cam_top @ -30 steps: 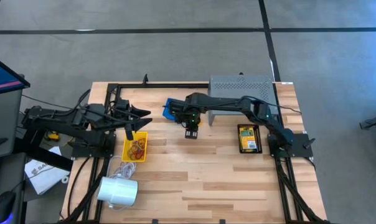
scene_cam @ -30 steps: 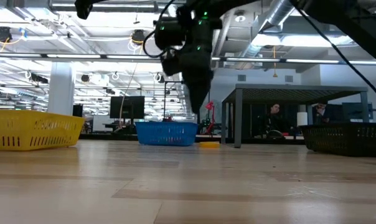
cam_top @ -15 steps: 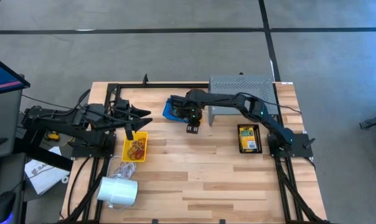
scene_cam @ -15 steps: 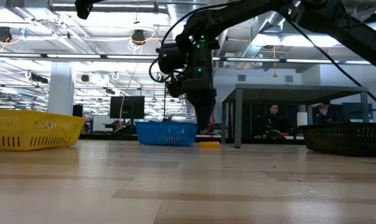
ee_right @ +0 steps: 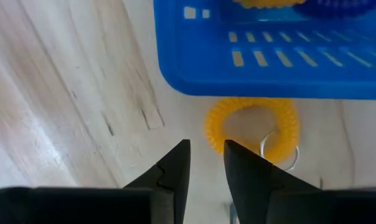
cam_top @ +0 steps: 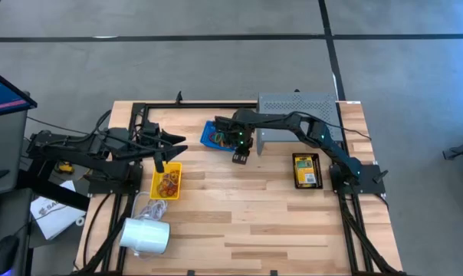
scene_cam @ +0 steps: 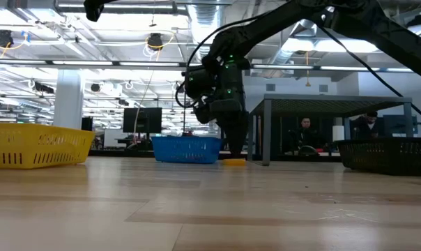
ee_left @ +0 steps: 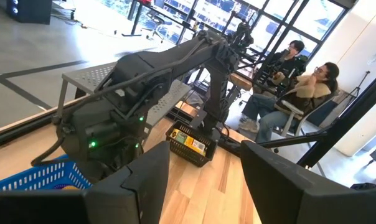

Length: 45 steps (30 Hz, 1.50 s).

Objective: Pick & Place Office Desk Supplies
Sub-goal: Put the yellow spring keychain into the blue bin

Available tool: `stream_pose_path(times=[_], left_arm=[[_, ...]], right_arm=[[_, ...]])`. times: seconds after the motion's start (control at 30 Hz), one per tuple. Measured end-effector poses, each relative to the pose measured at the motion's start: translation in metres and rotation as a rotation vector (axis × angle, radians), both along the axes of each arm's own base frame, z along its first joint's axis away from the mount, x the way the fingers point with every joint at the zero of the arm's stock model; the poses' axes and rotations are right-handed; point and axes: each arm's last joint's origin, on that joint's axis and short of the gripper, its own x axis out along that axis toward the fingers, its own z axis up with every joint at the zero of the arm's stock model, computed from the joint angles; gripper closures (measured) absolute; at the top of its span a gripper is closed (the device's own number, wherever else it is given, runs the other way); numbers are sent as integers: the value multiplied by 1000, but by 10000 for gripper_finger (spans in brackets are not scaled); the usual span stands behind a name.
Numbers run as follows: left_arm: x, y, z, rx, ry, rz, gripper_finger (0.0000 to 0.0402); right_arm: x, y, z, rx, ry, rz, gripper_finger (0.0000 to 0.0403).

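Right gripper, fingers narrowly parted and empty, hangs low over the yellow coil band lying just beside the blue basket, lined up to pinch it. Earlier it sat higher and farther off. Left gripper waits, wide, over the yellow bin.

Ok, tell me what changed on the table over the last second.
The right hand swung from the open wood toward the blue plastic basket and came lower, so it now hangs just over the yellow coiled band with a metal ring lying beside the basket; nothing was gripped or released. The left hand kept its place above the yellow plastic basket, and both baskets and the black mesh tray stayed put.
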Motion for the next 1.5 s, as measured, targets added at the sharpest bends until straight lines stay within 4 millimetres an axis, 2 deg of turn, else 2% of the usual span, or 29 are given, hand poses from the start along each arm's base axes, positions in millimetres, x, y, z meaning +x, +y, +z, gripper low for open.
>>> stream_pose_path(times=[0.2,0.43,0.93,1.17,1.43,1.5], left_arm=[[0,0,0,0,0,0,209],[0,0,0,-1,-3,0,209],[0,0,2,-4,-22,0,209],[0,0,2,-20,-26,1,209],[0,0,2,-81,-42,7,209],[0,0,2,-83,-43,7,209]], right_arm=[[0,0,-8,-7,-15,-5,286],[2,-1,-9,-17,-32,-7,260],[-2,0,-21,-19,-32,-29,276],[-2,0,-22,-23,-26,-54,304],[-3,-2,-23,-24,-22,-90,386],[-3,-2,-23,-23,-21,-86,392]])
